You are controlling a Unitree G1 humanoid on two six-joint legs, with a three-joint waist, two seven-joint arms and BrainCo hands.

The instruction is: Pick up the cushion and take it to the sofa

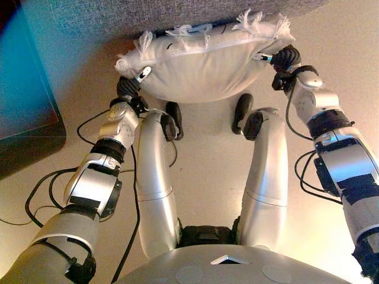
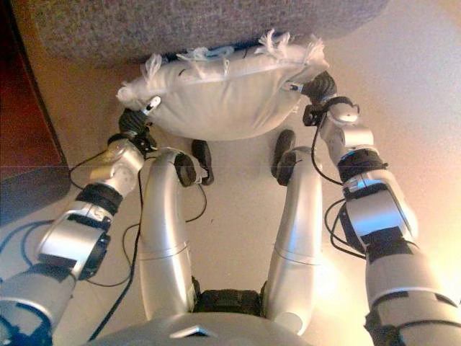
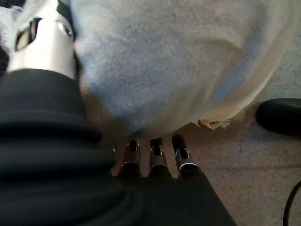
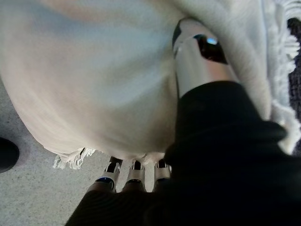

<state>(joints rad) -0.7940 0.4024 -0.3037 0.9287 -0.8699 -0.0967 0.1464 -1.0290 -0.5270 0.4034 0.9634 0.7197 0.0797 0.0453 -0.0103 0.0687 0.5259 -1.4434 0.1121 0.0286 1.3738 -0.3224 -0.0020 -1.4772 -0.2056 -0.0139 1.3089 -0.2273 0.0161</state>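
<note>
I hold a white cushion (image 1: 201,68) with fringed edges between both hands, above the floor and right in front of the grey sofa (image 1: 148,15). My left hand (image 1: 131,86) grips its left end, with the thumb (image 3: 44,42) on the side and the fingers (image 3: 155,157) under it. My right hand (image 1: 284,59) grips the right end the same way, with the thumb (image 4: 197,56) on the cloth and the fingers (image 4: 134,172) beneath. The cushion's far fringe touches or overlaps the sofa's front edge. The fingertips are hidden under the cushion (image 4: 94,80).
A dark piece of furniture (image 1: 23,106) stands close on the left. Beige carpet (image 1: 207,154) lies below the cushion. The sofa (image 2: 180,25) spans the far side.
</note>
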